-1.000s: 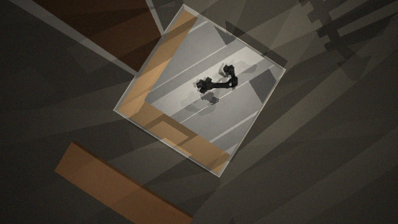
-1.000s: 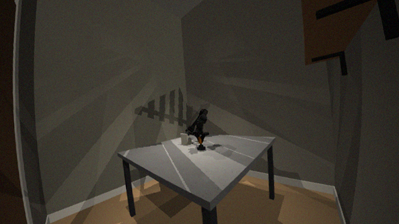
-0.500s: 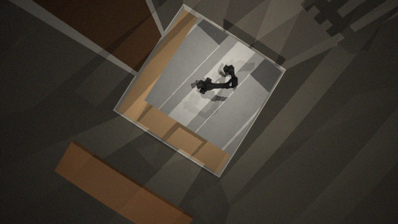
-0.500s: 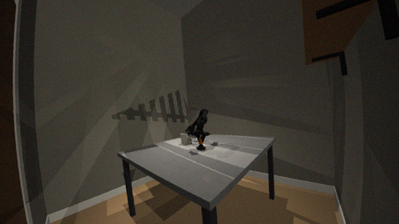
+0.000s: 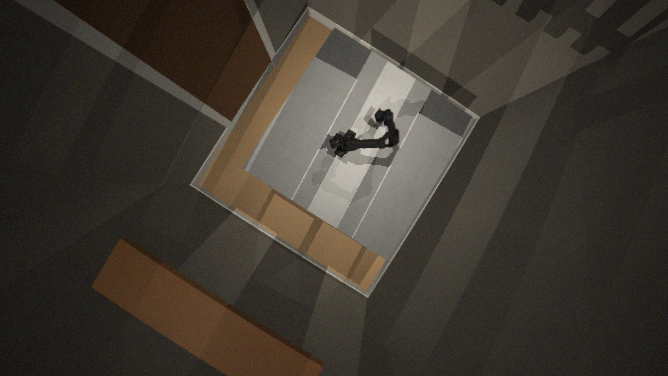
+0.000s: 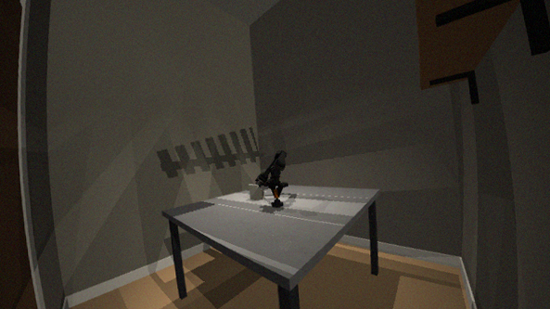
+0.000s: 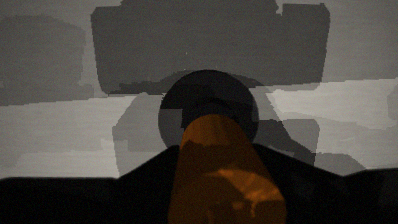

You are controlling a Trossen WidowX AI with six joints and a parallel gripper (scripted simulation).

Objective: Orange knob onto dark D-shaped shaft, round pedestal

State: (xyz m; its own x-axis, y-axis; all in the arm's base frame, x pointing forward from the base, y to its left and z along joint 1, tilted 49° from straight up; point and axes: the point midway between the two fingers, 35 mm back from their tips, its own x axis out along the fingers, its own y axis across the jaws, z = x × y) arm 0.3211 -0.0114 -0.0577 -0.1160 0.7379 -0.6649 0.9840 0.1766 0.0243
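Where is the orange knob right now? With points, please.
The orange knob [image 6: 276,193] [image 7: 225,165] is between the gripper's [image 6: 276,194] fingers; the exterior view shows it over the round pedestal [image 6: 277,204] [image 7: 170,122], and the wrist view shows it at bottom centre.

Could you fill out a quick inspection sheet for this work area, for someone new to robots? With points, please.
Surface: grey table [image 5: 280,135] [image 6: 268,240], crossed by light and shadow
Job's things: orange knob [image 6: 276,193] [image 7: 215,165], over the dark round pedestal [image 6: 277,204] [image 7: 172,122]; how far down it sits, cannot tell
Clutter: one pale block-like object [image 6: 255,192] behind the pedestal
Hand: the hand [image 6: 276,191] [image 7: 214,151] is closed on the knob
Cables: nothing seen
Surroundings: grey walls, tan floor, brown shelf [image 5: 200,310] [image 6: 463,36] on black brackets
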